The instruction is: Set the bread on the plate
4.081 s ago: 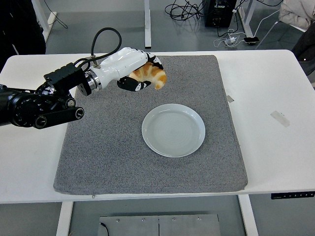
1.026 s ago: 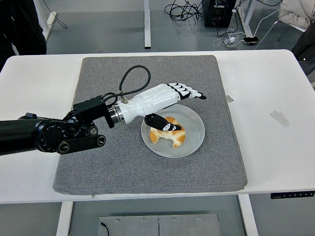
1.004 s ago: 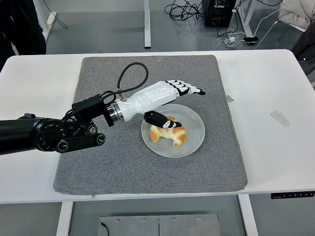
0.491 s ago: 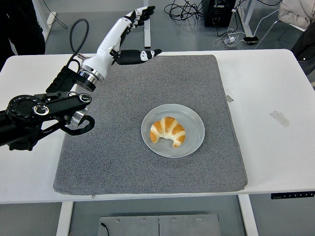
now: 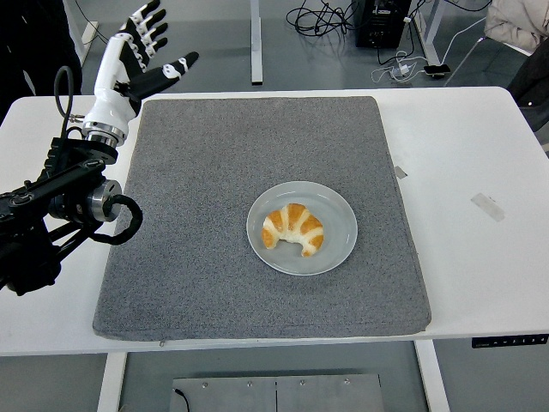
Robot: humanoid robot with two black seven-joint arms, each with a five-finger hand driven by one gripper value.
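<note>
A golden croissant (image 5: 293, 228) lies on the pale round plate (image 5: 339, 233) in the middle of the grey mat (image 5: 206, 172). My left hand (image 5: 141, 53) is raised high at the far left corner of the mat, well away from the plate. Its fingers are spread and it holds nothing. The left arm (image 5: 60, 206) comes in from the left edge over the table. The right arm does not show.
The white table (image 5: 463, 163) extends to the right of the mat, with a small strip of tape (image 5: 487, 207) and a tiny tab (image 5: 401, 172) on it. Cables and a black box (image 5: 382, 21) lie on the floor behind the table.
The left hand carried the croissant to the plate, let go of it, and lifted away to the far left. In the last half second it moved further left with fingers spread.
</note>
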